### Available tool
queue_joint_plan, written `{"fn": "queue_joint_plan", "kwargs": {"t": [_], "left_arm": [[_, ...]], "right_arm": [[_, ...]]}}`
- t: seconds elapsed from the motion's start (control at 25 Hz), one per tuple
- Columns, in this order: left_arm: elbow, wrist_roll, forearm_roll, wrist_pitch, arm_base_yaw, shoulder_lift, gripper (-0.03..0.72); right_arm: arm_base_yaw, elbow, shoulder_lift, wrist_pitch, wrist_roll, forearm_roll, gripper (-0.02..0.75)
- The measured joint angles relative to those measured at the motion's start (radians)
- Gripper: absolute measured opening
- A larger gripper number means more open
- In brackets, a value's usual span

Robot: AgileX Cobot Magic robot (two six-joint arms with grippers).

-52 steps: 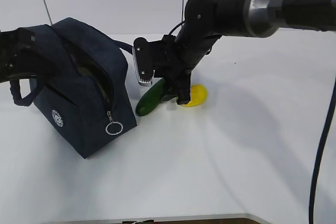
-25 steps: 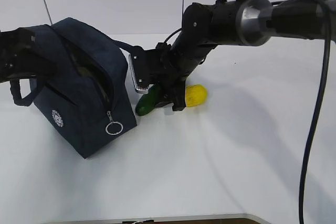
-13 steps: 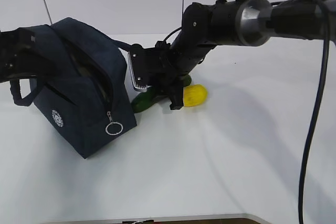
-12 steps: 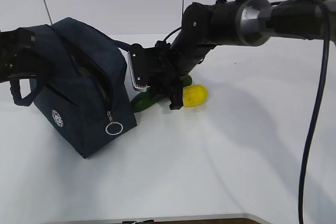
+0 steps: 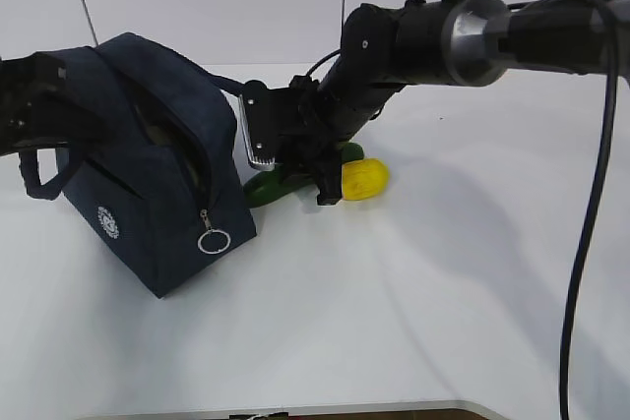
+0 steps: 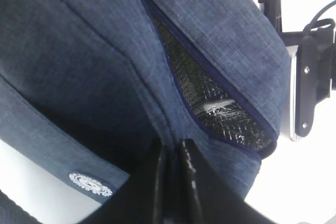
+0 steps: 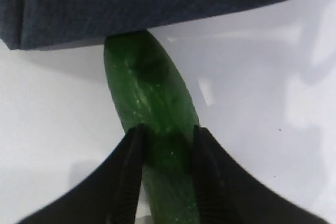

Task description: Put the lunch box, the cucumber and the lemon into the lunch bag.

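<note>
The navy lunch bag stands at the left with its top unzipped and silver lining showing. My left gripper is shut on the bag's fabric beside the opening. The dark green cucumber lies on the table, one end against the bag's base. My right gripper is shut on the cucumber, one finger pressed to each side. The yellow lemon sits just right of that gripper. The lunch box is not plainly visible; only a pale edge shows inside the bag's mouth.
The zipper's silver ring pull hangs on the bag's front end. The right arm reaches in from the upper right, low over the white table. A loop handle droops at the bag's left.
The right gripper's fingers have closed in onto the cucumber. The cucumber's near end has slid a little left, up to the bag. The left gripper and bag have stayed put.
</note>
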Motion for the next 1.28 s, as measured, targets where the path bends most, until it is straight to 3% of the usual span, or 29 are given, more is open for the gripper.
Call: {"fn": "queue_joint_plan", "kwargs": {"t": [1.28], "left_arm": [[0.0, 0.002, 0.0, 0.006, 0.0, 0.0, 0.003]], "right_arm": [[0.0, 0.0, 0.0, -0.017, 0.008, 0.002, 0.194]]}}
